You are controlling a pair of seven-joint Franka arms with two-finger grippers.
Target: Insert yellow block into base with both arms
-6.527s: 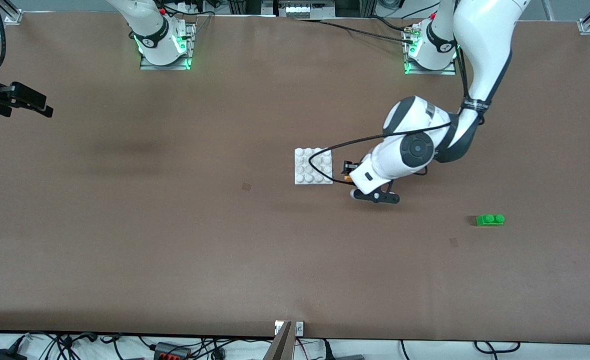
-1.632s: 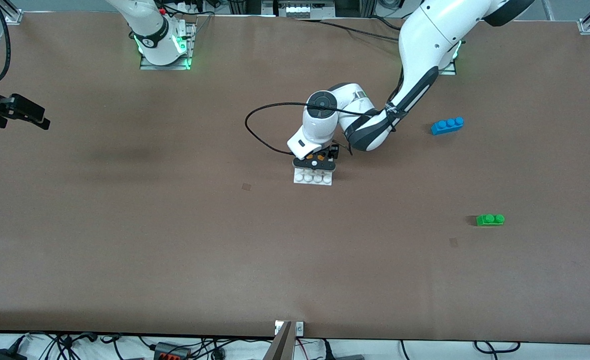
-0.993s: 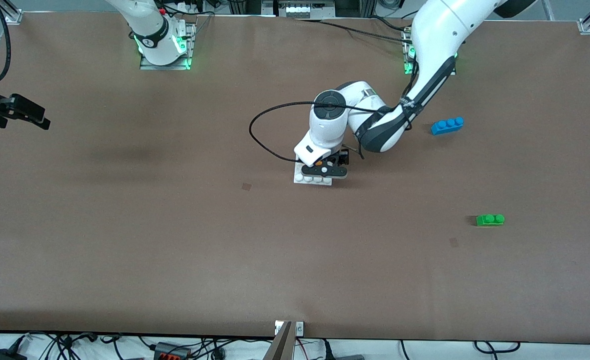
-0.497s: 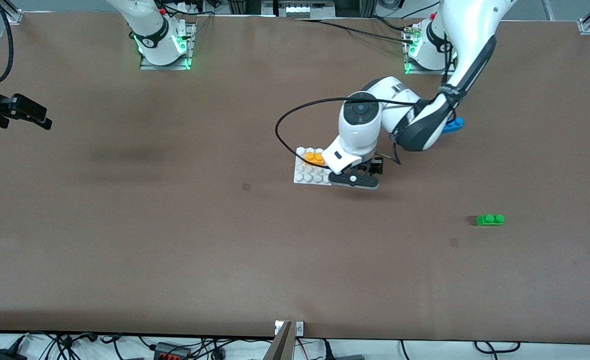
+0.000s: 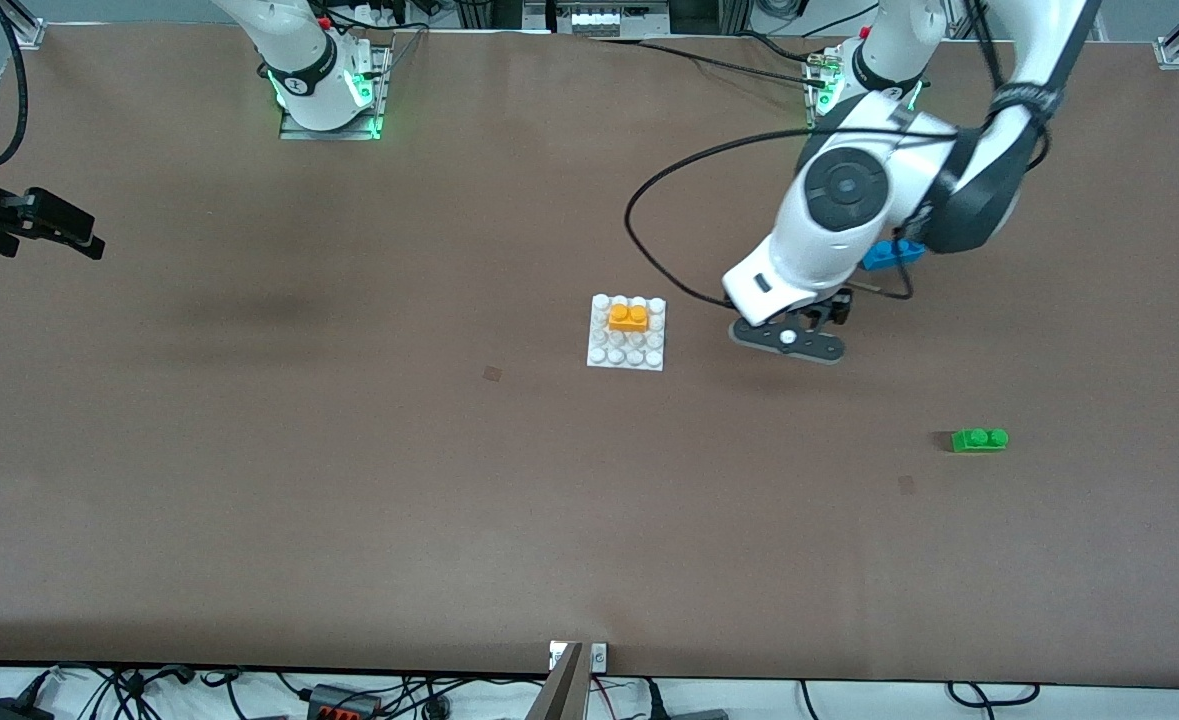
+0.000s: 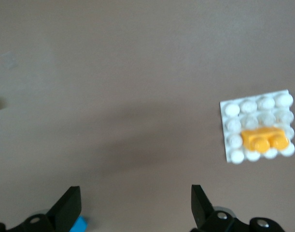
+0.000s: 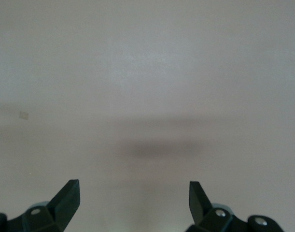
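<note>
The yellow block (image 5: 629, 318) sits pressed on the studs of the white base (image 5: 627, 353) at mid-table, in the rows farther from the front camera. My left gripper (image 5: 817, 318) hangs open and empty above the bare table, beside the base toward the left arm's end. In the left wrist view its fingers (image 6: 70, 209) stand wide apart, with the base (image 6: 234, 110) and the yellow block (image 6: 264, 139) off to one side. My right gripper (image 5: 39, 215) waits open and empty at the right arm's end of the table, over bare table in its wrist view (image 7: 134, 198).
A blue three-stud brick (image 5: 897, 251) lies partly hidden under the left arm, and a corner shows in the left wrist view (image 6: 81, 224). A green two-stud brick (image 5: 979, 439) lies nearer the front camera toward the left arm's end.
My left gripper has let go of the yellow block on the base, risen, and moved away toward the left arm's end. The right arm has moved only slightly.
</note>
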